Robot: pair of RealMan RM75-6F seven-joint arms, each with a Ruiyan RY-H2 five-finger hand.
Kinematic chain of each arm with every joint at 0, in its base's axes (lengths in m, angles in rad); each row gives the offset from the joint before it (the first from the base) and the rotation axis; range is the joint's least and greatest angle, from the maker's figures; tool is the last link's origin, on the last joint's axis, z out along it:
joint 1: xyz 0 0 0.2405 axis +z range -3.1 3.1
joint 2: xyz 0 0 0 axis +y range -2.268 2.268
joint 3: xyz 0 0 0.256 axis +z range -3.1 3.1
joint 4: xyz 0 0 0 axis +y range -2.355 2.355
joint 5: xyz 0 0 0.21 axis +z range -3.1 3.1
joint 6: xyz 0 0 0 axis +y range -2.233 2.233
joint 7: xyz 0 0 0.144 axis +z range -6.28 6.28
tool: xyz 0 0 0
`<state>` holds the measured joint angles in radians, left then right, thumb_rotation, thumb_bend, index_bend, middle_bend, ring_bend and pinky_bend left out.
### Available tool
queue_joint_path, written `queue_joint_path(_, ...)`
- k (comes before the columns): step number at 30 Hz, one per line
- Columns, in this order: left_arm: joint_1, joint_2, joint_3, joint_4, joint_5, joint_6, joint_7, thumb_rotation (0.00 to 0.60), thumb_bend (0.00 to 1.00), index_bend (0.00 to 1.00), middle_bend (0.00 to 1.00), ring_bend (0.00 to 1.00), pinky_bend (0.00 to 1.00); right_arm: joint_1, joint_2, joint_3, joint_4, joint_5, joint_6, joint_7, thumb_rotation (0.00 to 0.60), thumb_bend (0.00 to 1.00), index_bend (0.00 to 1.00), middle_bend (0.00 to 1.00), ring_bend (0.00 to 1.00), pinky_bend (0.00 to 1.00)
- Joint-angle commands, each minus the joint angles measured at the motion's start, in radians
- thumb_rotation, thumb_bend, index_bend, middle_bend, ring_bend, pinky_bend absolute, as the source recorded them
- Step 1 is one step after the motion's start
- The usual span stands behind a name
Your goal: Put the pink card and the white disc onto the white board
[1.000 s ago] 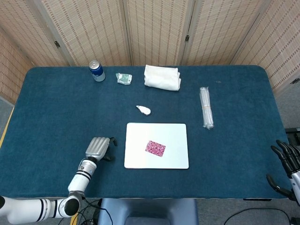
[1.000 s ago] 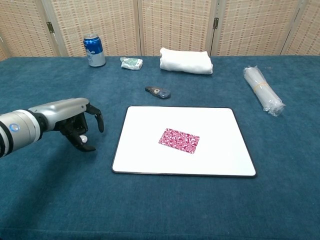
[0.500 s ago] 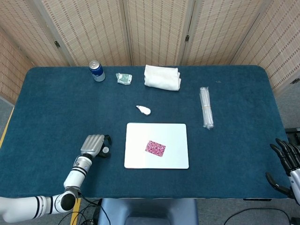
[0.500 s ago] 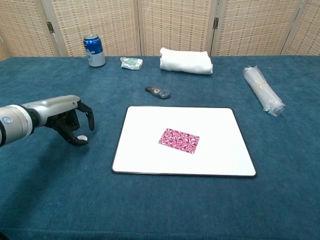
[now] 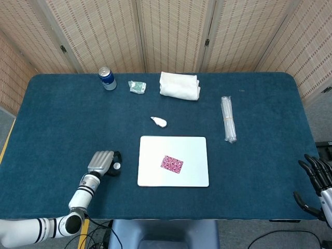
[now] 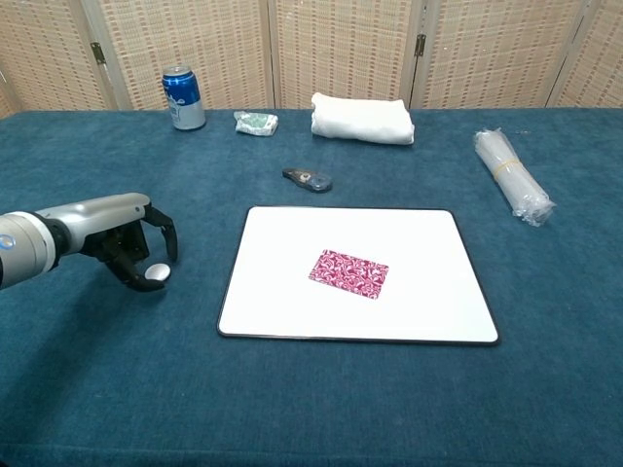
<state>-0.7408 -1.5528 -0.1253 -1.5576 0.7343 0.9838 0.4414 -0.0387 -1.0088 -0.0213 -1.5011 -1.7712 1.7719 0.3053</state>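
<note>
The pink card [image 5: 171, 164] [image 6: 349, 272] lies flat near the middle of the white board [image 5: 155, 150] [image 6: 282, 243]. The small white disc [image 5: 117, 166] [image 6: 158, 274] is left of the board, on the blue cloth. My left hand [image 5: 102, 162] [image 6: 117, 233] curls over it and has thumb and a fingertip around it, not yet pinching it. My right hand [image 5: 316, 181] hangs off the table's right edge with fingers apart, holding nothing; the chest view does not show it.
At the back stand a blue can [image 5: 107, 78] [image 6: 183, 97], a crumpled green packet [image 5: 137, 87] and a folded white towel [image 5: 179, 85]. A small grey-white object [image 5: 158, 122] [image 6: 308, 178] lies behind the board. A clear plastic roll [image 5: 228, 119] lies to the right.
My left hand has drawn back to the left, away from the board, and its fingers have closed in on the disc, which now shows more fully. The card, board and right hand have not moved.
</note>
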Motion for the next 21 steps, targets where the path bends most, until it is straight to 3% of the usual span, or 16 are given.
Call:
queue_joint_path(1,0.002,-0.005,0.003,0.015,0.005,-0.002,-0.002,0.600,0.32,0.47,1.00,1.00,1.00,0.001,-0.001,0.000,-0.001,0.000,-0.003,-0.002,0.600,0.28,0.00,0.00,0.00,0.00)
queue_joint_path(11,0.005,0.015,0.003,0.027,-0.006,-0.061,-0.037,0.600,0.32,0.51,1.00,1.00,1.00,0.003,-0.002,0.001,-0.008,0.004,-0.008,-0.015,0.600,0.28,0.00,0.00,0.00,0.00)
queue_joint_path(21,0.009,0.014,0.000,0.016,0.021,-0.058,-0.059,0.600,0.32,0.58,1.00,1.00,1.00,0.000,-0.001,-0.002,-0.008,-0.002,0.001,-0.016,0.600,0.29,0.00,0.00,0.00,0.00)
